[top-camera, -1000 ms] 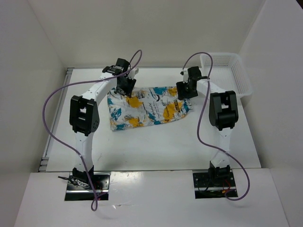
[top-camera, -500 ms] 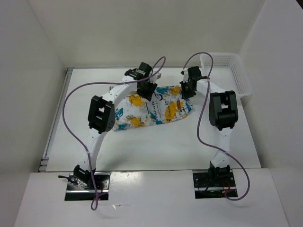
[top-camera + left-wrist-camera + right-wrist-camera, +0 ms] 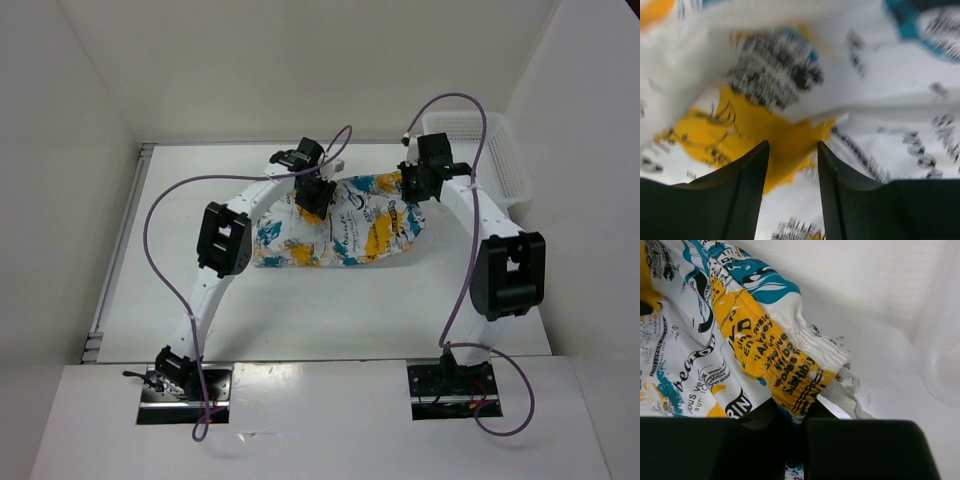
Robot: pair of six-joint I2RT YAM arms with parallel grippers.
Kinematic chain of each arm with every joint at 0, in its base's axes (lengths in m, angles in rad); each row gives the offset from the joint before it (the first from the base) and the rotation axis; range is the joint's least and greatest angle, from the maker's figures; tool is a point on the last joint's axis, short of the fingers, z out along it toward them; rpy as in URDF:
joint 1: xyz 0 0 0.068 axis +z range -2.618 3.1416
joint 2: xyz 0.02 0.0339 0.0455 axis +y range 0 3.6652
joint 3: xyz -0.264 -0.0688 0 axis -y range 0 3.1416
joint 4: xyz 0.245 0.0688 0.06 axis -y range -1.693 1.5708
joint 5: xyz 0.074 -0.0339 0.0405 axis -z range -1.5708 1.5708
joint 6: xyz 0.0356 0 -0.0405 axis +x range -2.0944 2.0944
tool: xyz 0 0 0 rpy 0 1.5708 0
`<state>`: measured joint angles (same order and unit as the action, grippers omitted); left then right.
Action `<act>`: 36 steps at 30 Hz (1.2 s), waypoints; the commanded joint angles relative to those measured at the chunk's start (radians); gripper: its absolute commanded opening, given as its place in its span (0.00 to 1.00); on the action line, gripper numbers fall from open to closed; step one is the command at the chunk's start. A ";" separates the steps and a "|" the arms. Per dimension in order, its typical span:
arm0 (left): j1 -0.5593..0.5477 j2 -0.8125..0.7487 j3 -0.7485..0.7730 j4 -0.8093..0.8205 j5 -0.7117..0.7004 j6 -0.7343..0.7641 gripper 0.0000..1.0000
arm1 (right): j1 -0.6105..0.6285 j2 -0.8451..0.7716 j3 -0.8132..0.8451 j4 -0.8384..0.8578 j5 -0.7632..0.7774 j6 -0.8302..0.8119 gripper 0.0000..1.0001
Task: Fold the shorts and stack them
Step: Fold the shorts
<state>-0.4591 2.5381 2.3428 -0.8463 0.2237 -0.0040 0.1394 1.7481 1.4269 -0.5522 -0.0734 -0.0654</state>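
- Since a second ago the shorts (image 3: 345, 222) have slid right along the table's (image 3: 300, 310) far edge, nearer the mesh basket (image 3: 490, 150).
- My right gripper (image 3: 790, 415) pinches their waistband.
- My left gripper (image 3: 791, 150) stands narrow over the print. I cannot tell whether it grips.

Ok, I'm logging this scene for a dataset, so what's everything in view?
shorts: one, white with teal, yellow and black print, mid-table
basket: one, white mesh, far right of the table
table: one, white, under everything
cables: two, purple, looping from the bases to the wrists
arms: two, white with black joints, left arm and right arm reaching to the shorts
pincers: two, black, left pincer just left of the shorts' middle, right pincer shut on the shorts
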 commanded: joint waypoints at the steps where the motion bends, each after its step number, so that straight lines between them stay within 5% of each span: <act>1: 0.029 -0.163 -0.066 -0.013 0.091 0.004 0.53 | -0.009 -0.064 -0.060 -0.017 0.052 -0.019 0.00; 6: 0.184 -0.411 -0.362 0.047 0.112 0.004 0.62 | -0.009 -0.015 -0.128 0.023 -0.002 -0.019 0.00; 11: 0.293 -0.444 -0.591 0.033 0.092 0.004 0.67 | -0.009 0.090 -0.103 0.052 0.055 -0.042 0.00; 25: 0.359 -0.253 -0.657 0.052 0.098 0.004 0.78 | -0.009 0.110 -0.080 0.052 -0.022 -0.042 0.00; 27: 0.372 -0.230 -0.648 0.052 0.183 0.004 0.70 | -0.009 0.110 -0.071 0.052 -0.022 -0.042 0.00; 28: 0.372 -0.219 -0.648 0.052 0.204 0.004 0.55 | -0.009 0.110 -0.071 0.052 -0.022 -0.042 0.00; 29: 0.372 -0.207 -0.639 0.038 0.204 0.004 0.55 | -0.009 0.110 -0.071 0.052 -0.022 -0.042 0.00; 30: 0.372 -0.206 -0.629 0.038 0.204 0.004 0.39 | -0.009 0.110 -0.071 0.052 -0.022 -0.051 0.02; 31: 0.372 -0.206 -0.629 0.027 0.216 0.004 0.30 | -0.009 0.110 -0.071 0.052 -0.022 -0.051 0.08; 33: 0.384 -0.206 -0.629 0.027 0.232 0.004 0.00 | -0.009 0.110 -0.059 0.061 0.019 -0.051 0.57; 34: 0.384 -0.206 -0.629 0.027 0.232 0.004 0.00 | -0.009 0.110 -0.059 0.061 0.035 -0.062 0.76; 36: 0.415 -0.232 -0.629 0.027 0.258 0.004 0.00 | -0.009 0.084 -0.017 0.070 0.101 -0.080 0.85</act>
<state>-0.0601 2.2585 1.7466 -0.7971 0.4767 -0.0193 0.1349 1.8637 1.3319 -0.5335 -0.0433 -0.1204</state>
